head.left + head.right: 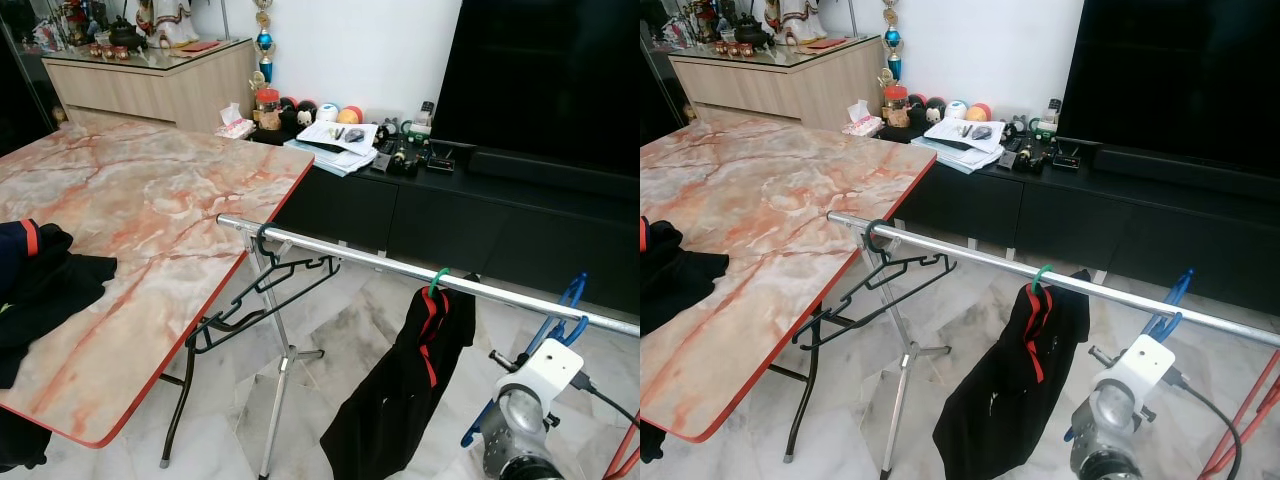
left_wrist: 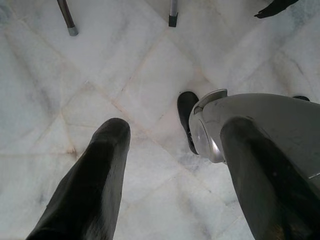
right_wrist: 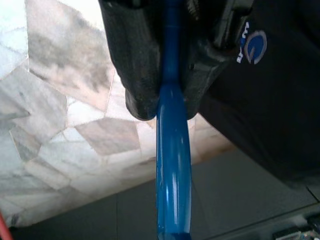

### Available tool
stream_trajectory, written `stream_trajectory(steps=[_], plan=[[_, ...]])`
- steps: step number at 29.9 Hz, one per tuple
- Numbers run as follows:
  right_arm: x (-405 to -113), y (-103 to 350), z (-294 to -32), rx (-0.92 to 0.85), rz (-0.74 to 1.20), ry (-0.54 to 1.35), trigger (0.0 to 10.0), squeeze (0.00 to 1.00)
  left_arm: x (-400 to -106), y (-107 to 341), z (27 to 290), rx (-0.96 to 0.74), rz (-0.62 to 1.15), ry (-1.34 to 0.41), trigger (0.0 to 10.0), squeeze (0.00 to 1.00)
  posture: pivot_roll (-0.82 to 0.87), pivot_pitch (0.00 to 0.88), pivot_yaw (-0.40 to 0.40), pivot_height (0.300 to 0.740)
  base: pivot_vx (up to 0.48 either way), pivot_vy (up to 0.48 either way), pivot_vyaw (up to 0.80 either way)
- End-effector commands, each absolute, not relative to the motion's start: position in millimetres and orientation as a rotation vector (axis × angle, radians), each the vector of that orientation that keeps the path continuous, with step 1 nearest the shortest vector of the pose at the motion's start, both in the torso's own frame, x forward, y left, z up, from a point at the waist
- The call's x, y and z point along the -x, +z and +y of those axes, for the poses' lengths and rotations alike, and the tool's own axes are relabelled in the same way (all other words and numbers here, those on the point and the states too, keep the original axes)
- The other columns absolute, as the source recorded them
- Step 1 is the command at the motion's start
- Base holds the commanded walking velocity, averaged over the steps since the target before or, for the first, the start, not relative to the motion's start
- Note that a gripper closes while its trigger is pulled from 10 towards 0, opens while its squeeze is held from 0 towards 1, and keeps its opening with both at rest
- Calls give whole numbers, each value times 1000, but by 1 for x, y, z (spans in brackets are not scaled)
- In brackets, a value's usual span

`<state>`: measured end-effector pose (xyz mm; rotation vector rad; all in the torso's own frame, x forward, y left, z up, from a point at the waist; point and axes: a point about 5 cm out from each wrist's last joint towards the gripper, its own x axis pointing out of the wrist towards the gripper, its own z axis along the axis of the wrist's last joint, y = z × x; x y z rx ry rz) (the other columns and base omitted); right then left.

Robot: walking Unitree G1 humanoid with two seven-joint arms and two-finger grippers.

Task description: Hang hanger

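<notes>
A blue hanger is pinched in my right gripper, whose black fingers are shut on its blue bar. It is held at the right end of the silver rail, and its top crosses the rail. I cannot tell whether it rests on the rail. My right wrist sits just below. A black hanger hangs empty near the rail's left end. A green hanger in the middle carries a black and red garment. My left gripper hangs open over the floor.
A marble-topped folding table stands left of the rail, with dark clothes on its near corner. A black TV cabinet with clutter runs behind. The rack's stand rests on the tiled floor. Red tubing shows at the far right.
</notes>
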<state>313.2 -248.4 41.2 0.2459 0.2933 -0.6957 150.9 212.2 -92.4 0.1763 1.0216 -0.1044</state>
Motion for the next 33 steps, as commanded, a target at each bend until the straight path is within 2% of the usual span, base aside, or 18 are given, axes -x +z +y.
stream_trajectory(steps=[1, 7, 15, 25, 26, 27, 30, 33], plan=[[-319, 48, -249, -219, 287, -683, 10000, 0, -150, -93, 213, -177, 1039, -105, 10000, 0, 46, 0, 5, 740, 0, 0, 0], [-324, 54, -256, -207, 327, -693, 10000, 0, -149, -93, 213, -176, 1041, -107, 10000, 0, 43, 0, 4, 740, 0, 0, 0], [-319, 40, -250, -167, 485, -652, 10000, 0, -149, -93, 213, -173, 1043, -113, 10000, 0, 47, 0, 3, 740, 0, 0, 0], [-322, 41, -247, -190, 498, -615, 10000, 0, -149, -93, 213, -174, 1045, -115, 10000, 0, 46, 0, 3, 740, 0, 0, 0], [-322, 41, -246, -193, 498, -614, 10000, 224, -149, -93, 213, -175, 1045, -115, 10000, 0, 46, 0, 3, 740, 0, 0, 0], [-322, 41, -247, -191, 493, -613, 10000, 514, -149, -93, 213, -174, 1045, -115, 10000, 0, 46, 0, 4, 740, 0, 0, 0], [-321, 40, -247, -196, 471, -615, 10000, 757, -149, -93, 212, -175, 1045, -118, 10000, 0, 47, 0, 3, 740, 0, 0, 0], [-319, 38, -246, -194, 468, -615, 10000, 749, -149, -93, 213, -176, 1045, -118, 10000, 0, 44, 0, 3, 740, 0, 0, 0]])
